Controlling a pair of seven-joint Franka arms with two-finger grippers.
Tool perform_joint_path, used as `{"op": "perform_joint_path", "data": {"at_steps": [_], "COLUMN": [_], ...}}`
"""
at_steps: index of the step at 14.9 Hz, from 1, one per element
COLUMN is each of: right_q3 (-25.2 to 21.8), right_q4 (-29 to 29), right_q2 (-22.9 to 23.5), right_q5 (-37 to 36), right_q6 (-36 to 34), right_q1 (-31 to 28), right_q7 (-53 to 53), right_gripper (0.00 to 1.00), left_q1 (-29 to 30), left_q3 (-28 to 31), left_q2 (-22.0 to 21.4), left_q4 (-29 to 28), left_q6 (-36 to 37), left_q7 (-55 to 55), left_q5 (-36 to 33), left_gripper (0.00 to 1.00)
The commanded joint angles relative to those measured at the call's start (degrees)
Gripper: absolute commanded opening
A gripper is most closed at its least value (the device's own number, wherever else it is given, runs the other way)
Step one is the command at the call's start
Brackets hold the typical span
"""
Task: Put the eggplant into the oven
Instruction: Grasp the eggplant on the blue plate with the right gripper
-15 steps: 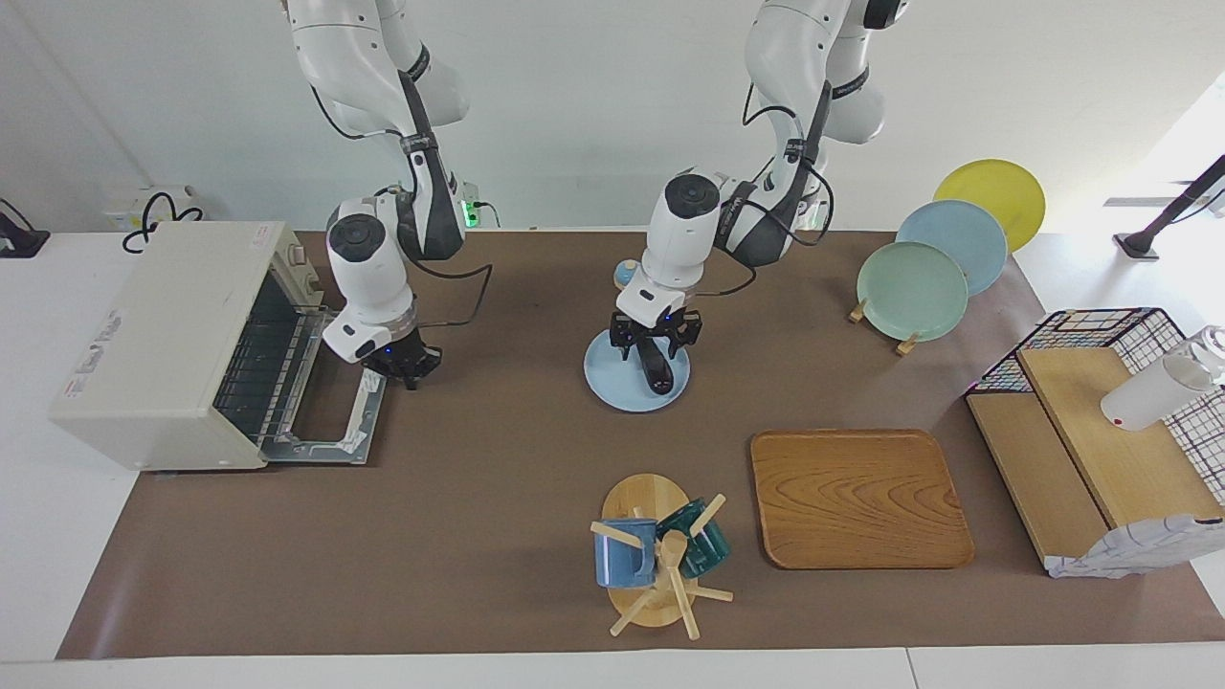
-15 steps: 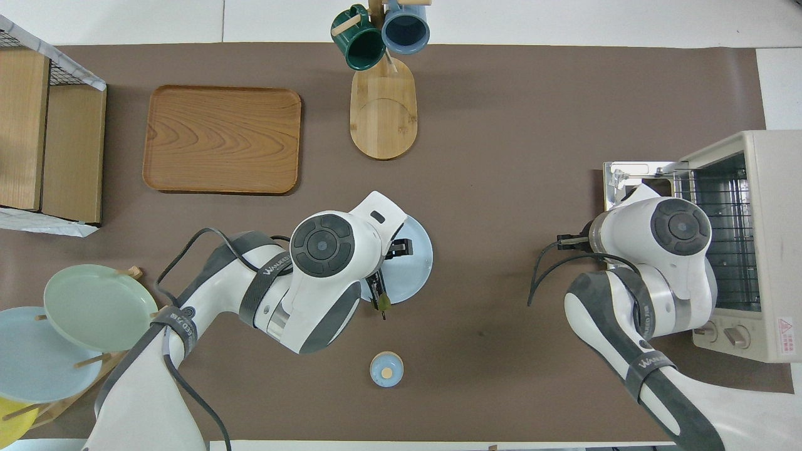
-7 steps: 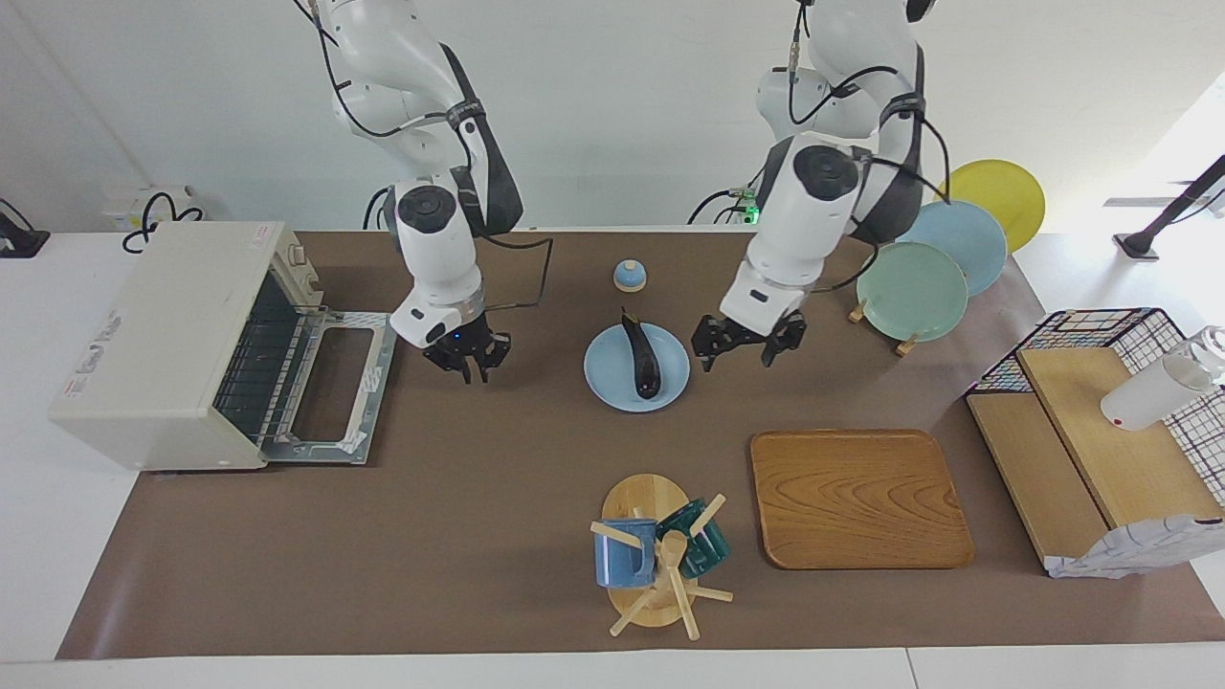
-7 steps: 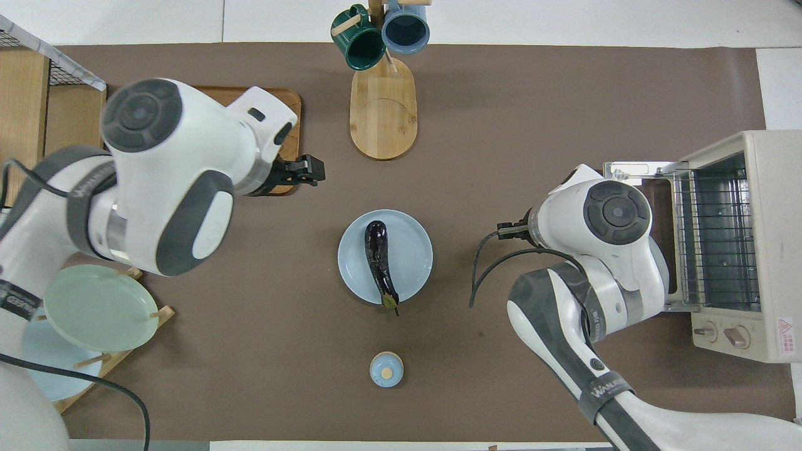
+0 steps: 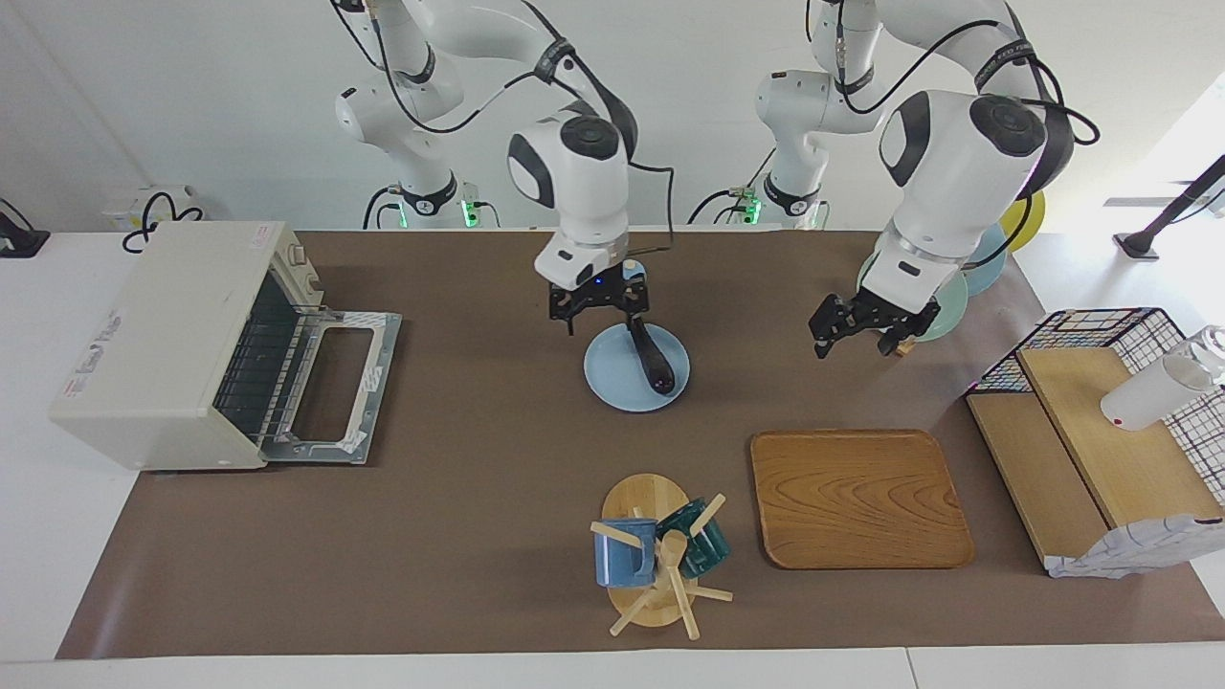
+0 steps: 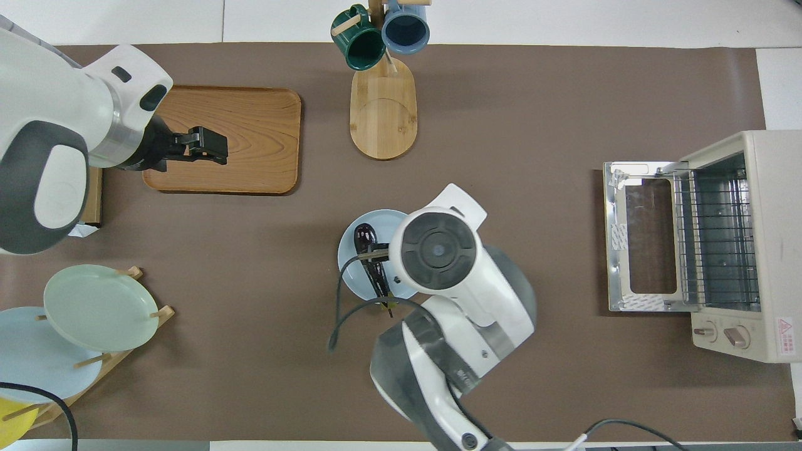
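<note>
Since a moment ago my right tool (image 5: 598,308) has swung away from the oven (image 5: 182,344) and now hangs over the middle of the eggplant (image 5: 653,356); its fingers stand apart, gripping nothing. My left tool (image 5: 858,330) has pulled off toward its own end of the bench (image 5: 478,498), raised above the brown mat near the standing green plate (image 5: 943,297), fingers spread and empty; from overhead it shows over the wooden tray (image 6: 250,141).

Below my right tool, the eggplant lies flat on the blue plate (image 5: 612,378), long axis running toward and away from me, slightly slanted. Its green stem end points my way, past the plate's rim; its rounded dark end points away.

From overhead, my right wrist covers half the plate and part of the eggplant. My fingers do not touch the eggplant. The oven door lies folded down, its rack bare.
</note>
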State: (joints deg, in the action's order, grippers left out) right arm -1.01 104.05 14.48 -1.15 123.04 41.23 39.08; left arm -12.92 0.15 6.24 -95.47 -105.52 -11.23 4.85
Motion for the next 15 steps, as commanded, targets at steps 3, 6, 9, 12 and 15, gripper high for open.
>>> {"op": "perform_joint_path", "data": {"at_steps": [3,6,9,12,15], "right_q3": [-0.3,-0.2,-0.2,-0.3,-0.3], "right_q4": [-11.0,-8.8,-5.5,-3.2,-1.9], "right_q2": [13.1,13.0,12.4,12.8,12.9], "right_q5": [-0.8,-1.5,-1.5,-1.5,-1.6], "right_q6": [2.7,5.3,8.7,12.2,13.0], "right_q1": [6.8,6.8,8.0,9.3,9.3], "right_q7": [8.5,8.4,8.6,8.7,8.6], "right_gripper": [1.00,0.77,0.70,0.60,0.39], "left_q1": [1.8,1.8,1.9,1.9,3.6], "left_q3": [-0.4,-0.4,-0.4,-0.2,-0.8], "left_q2": [-5.5,-6.3,-6.7,-7.2,-9.7], "left_q4": [-0.9,-0.9,-0.8,-0.8,-0.3], "left_q6": [7.0,9.5,10.2,11.6,13.0], "left_q7": [4.5,4.5,4.2,3.9,4.2], "left_q5": [-2.6,-2.7,-2.7,-2.8,-3.7], "left_gripper": [1.00,1.00,1.00,1.00,1.00]}}
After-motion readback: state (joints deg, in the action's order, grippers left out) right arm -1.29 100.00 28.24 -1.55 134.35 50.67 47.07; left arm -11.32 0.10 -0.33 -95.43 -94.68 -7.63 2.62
